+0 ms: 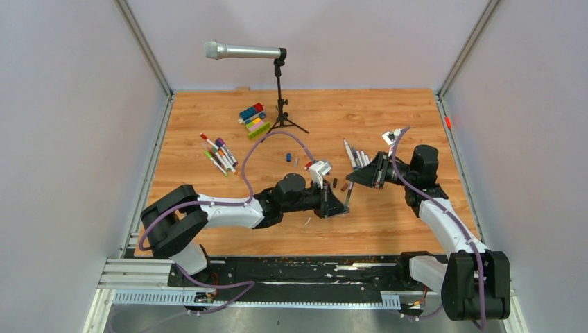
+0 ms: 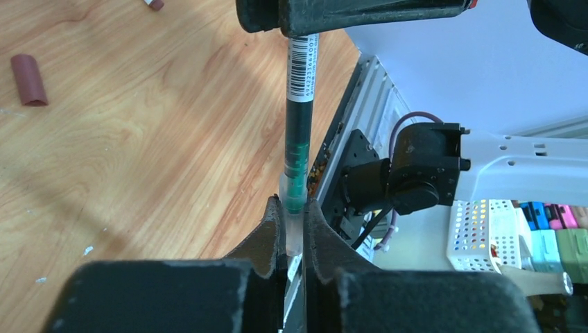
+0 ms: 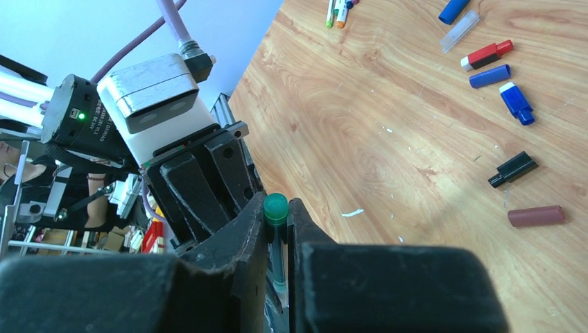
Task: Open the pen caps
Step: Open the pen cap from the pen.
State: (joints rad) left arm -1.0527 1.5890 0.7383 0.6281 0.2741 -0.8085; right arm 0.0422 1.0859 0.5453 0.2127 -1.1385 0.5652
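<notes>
The left arm (image 1: pixel 229 211) stretched in from the lower left, and the right arm (image 1: pixel 444 222) bent in from the lower right. At centre frame the left gripper (image 1: pixel 343 207) and the right gripper (image 1: pixel 352 179) each pinched an opposite end of one pen (image 2: pixel 300 132), jaws closed.

Open bench (image 1: pixel 388 229) along the near edge; farther back, scattered caps (image 1: pixel 335 183), pens (image 1: pixel 220 154), blocks (image 1: pixel 254 118) and the microphone stand (image 1: pixel 281 104) obstruct passage.

Green pen (image 2: pixel 298 125) aloft, loose caps (image 3: pixel 535 216) nearby

Bright, even light; soft shadows
</notes>
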